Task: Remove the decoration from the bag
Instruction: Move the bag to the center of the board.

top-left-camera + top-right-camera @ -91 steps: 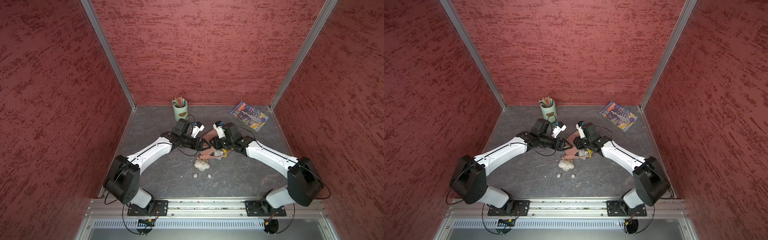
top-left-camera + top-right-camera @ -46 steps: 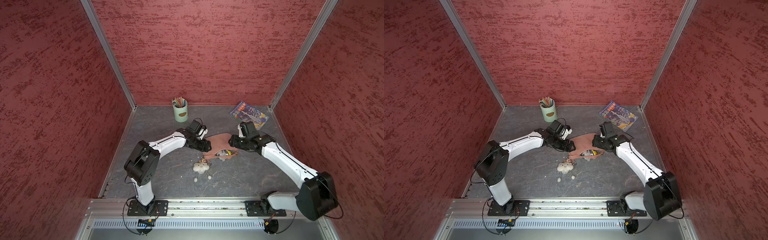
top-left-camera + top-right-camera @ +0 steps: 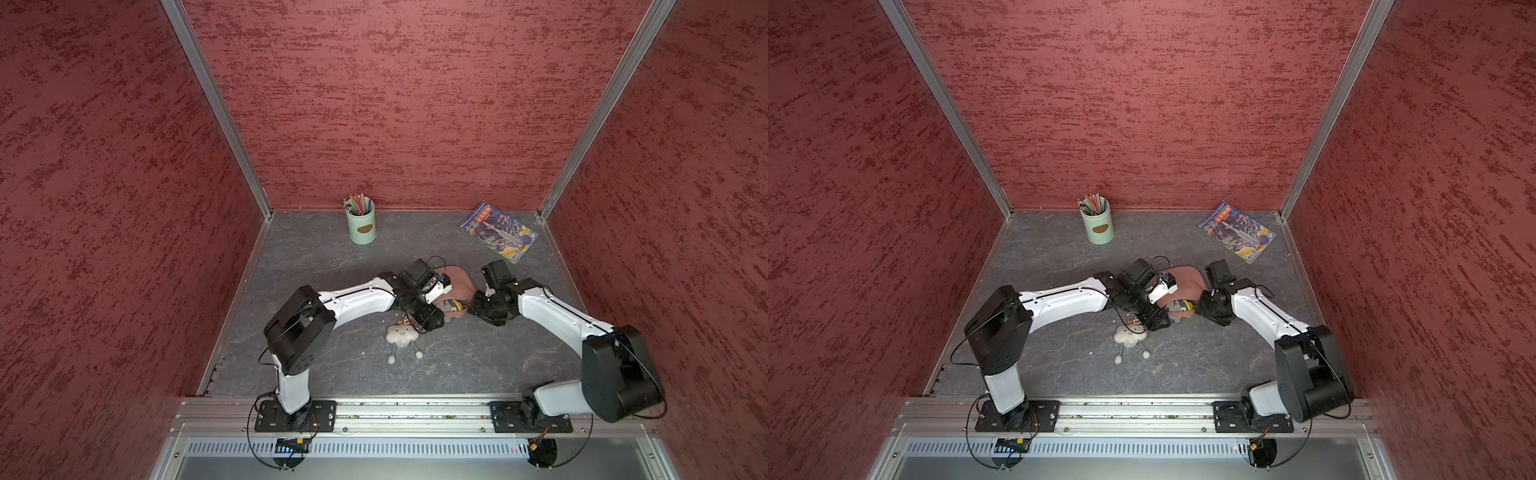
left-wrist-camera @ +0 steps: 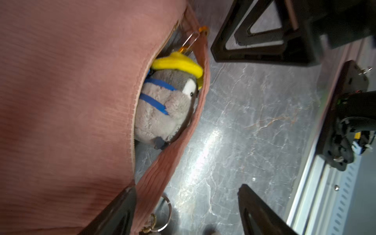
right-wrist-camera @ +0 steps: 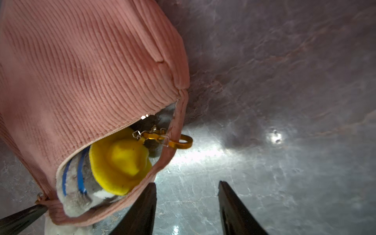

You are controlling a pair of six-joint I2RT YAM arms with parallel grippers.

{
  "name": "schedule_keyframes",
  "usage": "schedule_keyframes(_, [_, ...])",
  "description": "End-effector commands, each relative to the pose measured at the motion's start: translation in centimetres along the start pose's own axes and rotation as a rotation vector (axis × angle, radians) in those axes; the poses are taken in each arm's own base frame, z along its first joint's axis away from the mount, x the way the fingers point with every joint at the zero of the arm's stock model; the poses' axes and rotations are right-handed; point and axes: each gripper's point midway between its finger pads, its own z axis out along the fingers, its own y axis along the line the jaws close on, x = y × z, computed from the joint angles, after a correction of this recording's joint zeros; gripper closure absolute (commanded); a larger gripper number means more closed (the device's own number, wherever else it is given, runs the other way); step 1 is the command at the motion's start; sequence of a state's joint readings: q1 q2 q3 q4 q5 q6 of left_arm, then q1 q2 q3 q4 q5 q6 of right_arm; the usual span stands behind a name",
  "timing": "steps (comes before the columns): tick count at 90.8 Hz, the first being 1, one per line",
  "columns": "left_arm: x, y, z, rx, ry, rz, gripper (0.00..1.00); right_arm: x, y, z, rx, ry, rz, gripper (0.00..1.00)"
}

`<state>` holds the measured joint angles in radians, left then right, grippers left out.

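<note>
- The decoration [image 3: 401,334] lay just off the left end of the bag [image 4: 71,101] – its chain ran toward that corner.
- Left gripper [image 4: 186,188]: jaws spread wide at the same corner, nothing pinched.
- Toy charm [image 4: 162,109] sat between the bag's body and strap.
- Right gripper [image 5: 187,183] – jaws apart, empty, at the bag's right end.

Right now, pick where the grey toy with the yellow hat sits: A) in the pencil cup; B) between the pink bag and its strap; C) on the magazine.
B: both wrist views show the grey toy wedged between the bag and its strap.
</note>
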<state>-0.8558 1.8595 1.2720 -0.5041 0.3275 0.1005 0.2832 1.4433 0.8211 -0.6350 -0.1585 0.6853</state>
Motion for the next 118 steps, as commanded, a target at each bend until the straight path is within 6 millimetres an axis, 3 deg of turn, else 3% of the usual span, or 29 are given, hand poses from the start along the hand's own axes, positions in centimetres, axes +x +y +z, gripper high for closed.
schedule_keyframes(1, [0.1,-0.4,0.4,-0.018,0.028,0.091,0.28,-1.0,1.9,1.2,-0.095,-0.008,0.062,0.49])
schedule_keyframes(11, [0.1,-1.2,-0.1,-0.002,0.049,0.107,0.48,-1.3,2.6,1.3,-0.134,-0.012,0.075,0.51])
schedule_keyframes(27, [-0.7,-2.4,-3.6,0.013,0.02,0.133,1.0,-1.6,3.6,1.1,-0.184,-0.015,0.075,0.62])
schedule_keyframes(43, [-1.8,-4.8,-8.4,0.113,-0.065,0.111,1.0,-1.7,3.4,0.5,-0.178,-0.041,0.085,0.56])
schedule_keyframes(51, [-2.2,-4.4,-9.4,0.121,-0.107,0.058,1.0,-1.7,3.5,-0.6,-0.184,-0.057,0.073,0.51])
schedule_keyframes(55, [-1.9,-3.8,-9.1,0.118,-0.118,0.041,0.86,-1.5,3.5,-0.7,-0.191,-0.053,0.077,0.49])
schedule_keyframes(63, [-1.7,-2.4,-7.5,0.065,-0.134,0.081,0.48,-1.2,3.4,-0.7,-0.19,-0.049,0.103,0.47])
schedule_keyframes(73, [-2.1,-1.0,-4.8,-0.005,-0.127,0.139,0.31,-1.7,3.2,-0.2,-0.175,-0.064,0.137,0.48])
schedule_keyframes(87, [-2.4,-1.2,-1.7,-0.014,-0.098,0.21,0.26,-1.5,2.6,0.6,-0.142,-0.051,0.158,0.54])
schedule_keyframes(102, [-0.6,-0.2,1.7,-0.068,-0.029,0.233,0.28,-1.3,2.3,1.9,-0.138,-0.038,0.172,0.62])
schedule_keyframes(110, [0.2,0.3,2.4,-0.088,0.012,0.226,0.34,-1.3,2.4,3.0,-0.137,-0.014,0.177,0.68])
schedule_keyframes(118, [0.7,-2.0,1.5,0.01,0.036,0.213,0.41,-1.3,2.7,3.6,-0.148,-0.006,0.17,0.77])
